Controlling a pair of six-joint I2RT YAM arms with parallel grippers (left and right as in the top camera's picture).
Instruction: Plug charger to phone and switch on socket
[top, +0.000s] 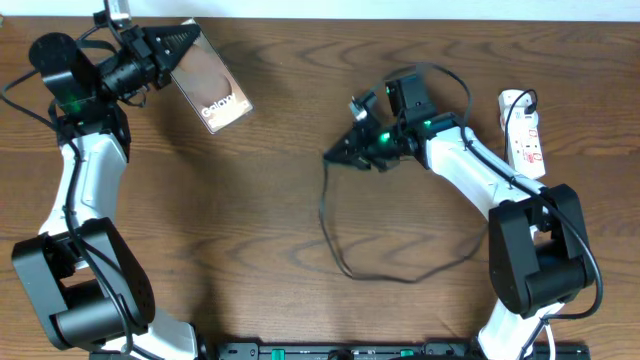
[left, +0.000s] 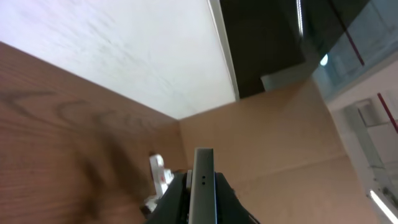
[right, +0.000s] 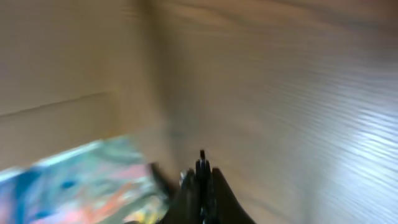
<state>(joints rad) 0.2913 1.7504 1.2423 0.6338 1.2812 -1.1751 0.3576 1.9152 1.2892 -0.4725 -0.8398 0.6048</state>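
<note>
My left gripper (top: 178, 48) is shut on the phone (top: 212, 87), a brownish slab with white lettering, and holds it lifted and tilted at the back left. In the left wrist view the phone (left: 203, 186) shows edge-on between the fingers. My right gripper (top: 338, 152) is shut on the connector end of the charger (top: 345, 262), whose thin black cable loops down over the table middle. In the blurred right wrist view the connector tip (right: 202, 160) sticks out between the shut fingers. The white socket (top: 524, 130) lies at the back right; it also shows in the left wrist view (left: 159, 175).
The brown wooden table (top: 270, 210) carries everything. Thick black arm cables (top: 452, 80) arch over the right arm. A black rail (top: 380, 350) runs along the front edge. A blurred colourful patch (right: 81, 186) shows low left in the right wrist view.
</note>
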